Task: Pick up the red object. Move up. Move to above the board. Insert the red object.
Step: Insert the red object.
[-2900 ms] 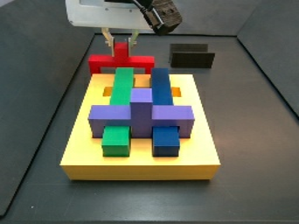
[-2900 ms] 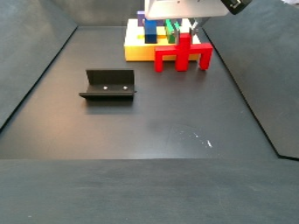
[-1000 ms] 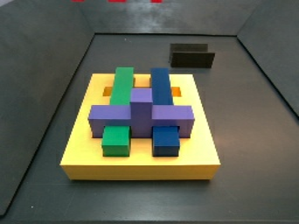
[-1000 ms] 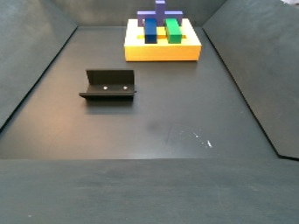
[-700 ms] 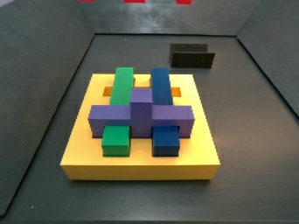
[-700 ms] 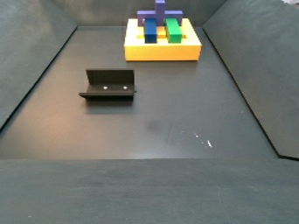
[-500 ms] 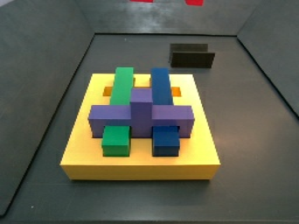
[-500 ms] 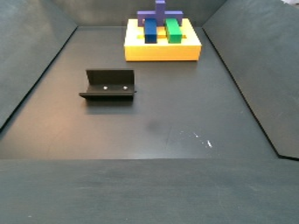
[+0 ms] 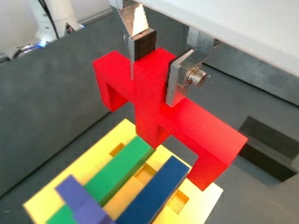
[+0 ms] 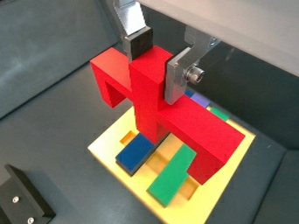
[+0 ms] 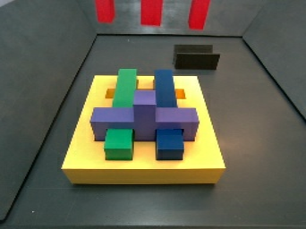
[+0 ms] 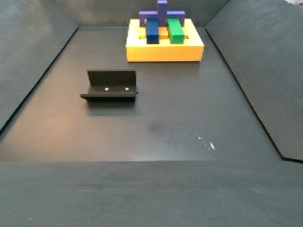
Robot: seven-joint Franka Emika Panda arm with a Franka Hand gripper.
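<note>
The red object (image 9: 176, 122) is a matte red crossbar with a centre stem and two short legs. My gripper (image 9: 162, 63) is shut on its stem, with a silver finger (image 9: 181, 77) on each side, as both wrist views show (image 10: 158, 61). It hangs high above the far end of the board (image 9: 47, 201), a thick yellow slab bearing green, blue and purple blocks. In a side view only the three red lower ends (image 11: 150, 11) show at the upper edge, above and beyond the board (image 11: 143, 165). In the other side view the board (image 12: 165, 53) shows but the gripper and red object are out of view.
The dark fixture (image 11: 198, 58) stands on the floor behind the board's right corner. It also shows in a side view (image 12: 110, 86) and in both wrist views (image 9: 268, 149) (image 10: 24, 201). Dark walls enclose the floor.
The red object was lifted off the floor behind the board and rose nearly out of the side view. Over the last second its lower ends have shifted right and come down further into view.
</note>
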